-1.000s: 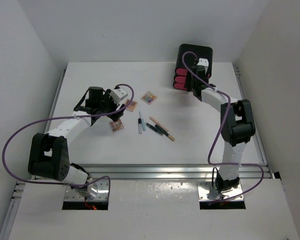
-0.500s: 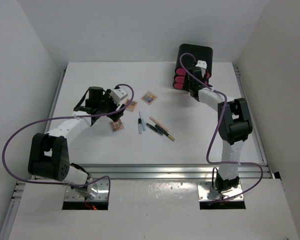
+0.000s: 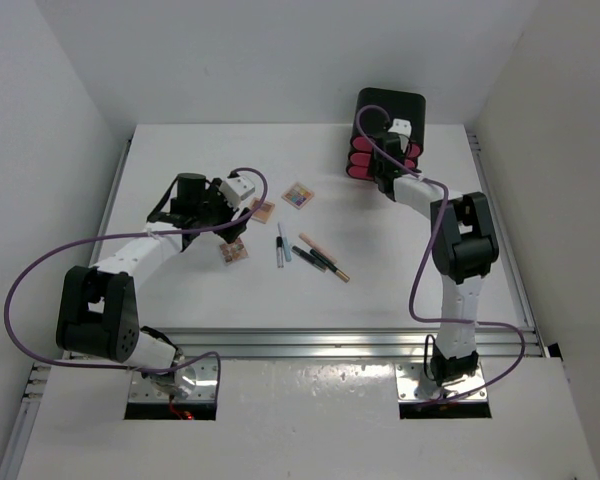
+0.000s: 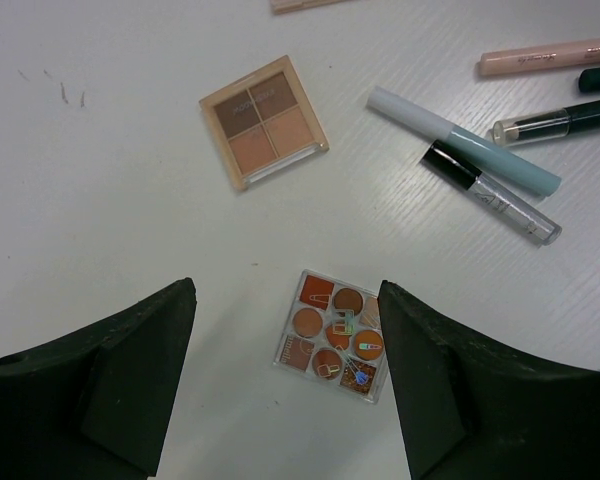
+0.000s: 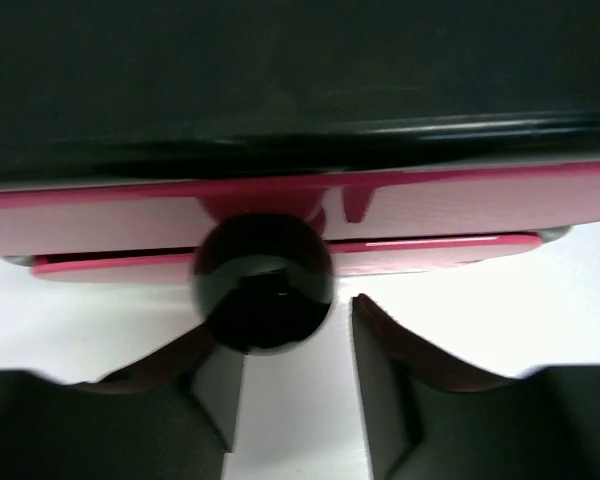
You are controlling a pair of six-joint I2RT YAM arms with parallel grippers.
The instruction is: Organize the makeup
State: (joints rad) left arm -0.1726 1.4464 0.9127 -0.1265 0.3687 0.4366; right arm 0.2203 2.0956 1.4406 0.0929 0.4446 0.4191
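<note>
a white table point(image 3: 180, 160) holds a black box point(image 3: 390, 105) with pink drawers at its far edge, three square palettes in a slanting row, far point(image 3: 298, 195), middle point(image 3: 263, 209) and near point(image 3: 234, 251), and beside them a blue stick point(image 3: 283, 243), a black stick point(image 3: 310, 258) and a peach stick point(image 3: 335, 267).

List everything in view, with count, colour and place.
palettes: three, square, pinkish-brown, left of table centre
makeup sticks: five; peach, pale blue, clear with black cap, two dark; bunched to the right of the palettes
drawer box: one, black with three pink drawers, far right of table
knob: one, black, on a pink drawer front
table: one, white
left gripper: one, black, open above a multi-pan palette
right gripper: one, black, closing on the knob
</note>
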